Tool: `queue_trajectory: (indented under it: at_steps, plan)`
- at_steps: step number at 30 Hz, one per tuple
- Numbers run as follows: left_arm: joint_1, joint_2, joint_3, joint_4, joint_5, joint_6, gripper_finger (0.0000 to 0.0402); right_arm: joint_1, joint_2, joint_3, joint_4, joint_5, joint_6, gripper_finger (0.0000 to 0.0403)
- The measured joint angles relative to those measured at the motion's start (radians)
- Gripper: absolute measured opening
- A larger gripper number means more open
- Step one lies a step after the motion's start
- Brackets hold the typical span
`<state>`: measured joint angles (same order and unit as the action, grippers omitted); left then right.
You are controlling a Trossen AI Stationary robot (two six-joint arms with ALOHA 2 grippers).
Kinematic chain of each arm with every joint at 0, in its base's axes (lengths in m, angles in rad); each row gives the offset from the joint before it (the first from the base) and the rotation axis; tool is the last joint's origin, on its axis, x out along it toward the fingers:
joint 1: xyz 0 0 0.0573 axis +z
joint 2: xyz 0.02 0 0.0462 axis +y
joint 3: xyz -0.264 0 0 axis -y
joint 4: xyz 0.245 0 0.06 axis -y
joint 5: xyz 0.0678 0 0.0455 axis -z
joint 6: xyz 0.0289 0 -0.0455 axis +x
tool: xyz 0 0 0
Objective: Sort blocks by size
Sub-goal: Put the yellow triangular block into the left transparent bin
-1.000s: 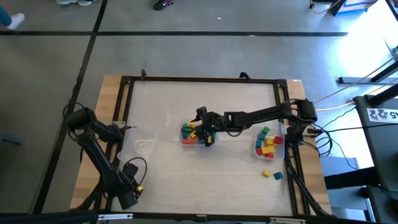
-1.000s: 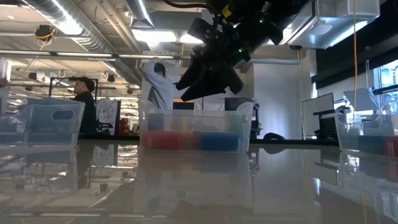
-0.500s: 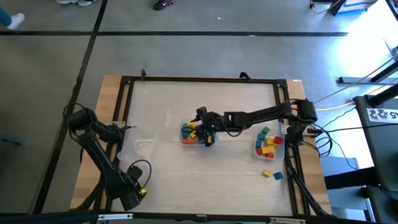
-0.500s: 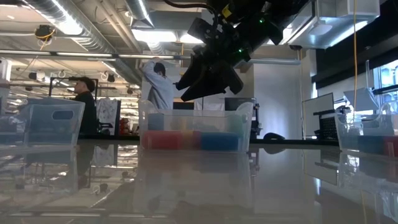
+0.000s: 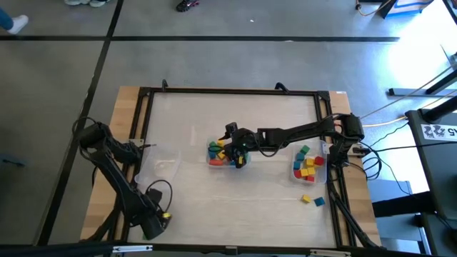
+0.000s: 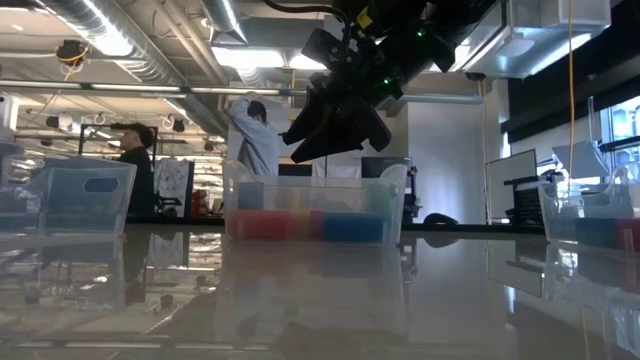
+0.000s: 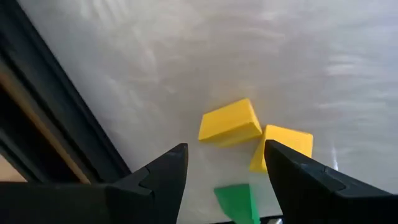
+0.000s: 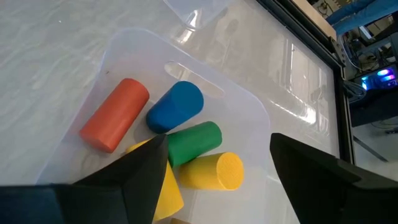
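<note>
1. Overhead, the right gripper (image 5: 239, 158) hangs spread above the clear plastic middle bin (image 5: 211, 161) of coloured wooden blocks (image 8: 185, 137).
2. Low, the left gripper (image 7: 225, 177), fingers apart, hovers over two yellow cubes (image 7: 230, 122) near the table's front-left corner.

The surface (image 5: 235, 207) is pale and glossy, edged by a dark frame with bare wood along its left and right sides. Three clear bins sit on it — one in the middle (image 5: 212, 161) with coloured blocks, one at the right edge (image 5: 323, 171) also with blocks, one at the left (image 5: 158, 165). Two loose blocks (image 5: 311, 200) — one yellow, one blue — lie just in front of the right bin.
</note>
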<state>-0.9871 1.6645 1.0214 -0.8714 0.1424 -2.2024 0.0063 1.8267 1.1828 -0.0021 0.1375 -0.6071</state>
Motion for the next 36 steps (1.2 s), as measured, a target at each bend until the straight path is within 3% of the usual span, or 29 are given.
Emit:
queue_trajectory:
  at_steps: [11,22,30,36]
  plan:
    - [-0.014,0.015,0.0,0.012,-0.104,-0.154,0.021,0.0,0.0,0.0,0.0,0.0,0.0,0.0287]
    - [-0.015,0.057,-0.051,0.151,-0.107,-0.12,0.0208,0.0,0.0,0.0,0.0,0.0,0.0,0.0287]
    - [-0.013,0.057,-0.058,0.128,-0.11,-0.057,0.0137,0.0,0.0,0.0,0.0,0.0,0.0,0.0287]
    - [-0.012,0.034,-0.063,0.124,-0.12,0.022,0.0131,0.0,0.0,0.0,0.0,0.0,0.0,0.0287]
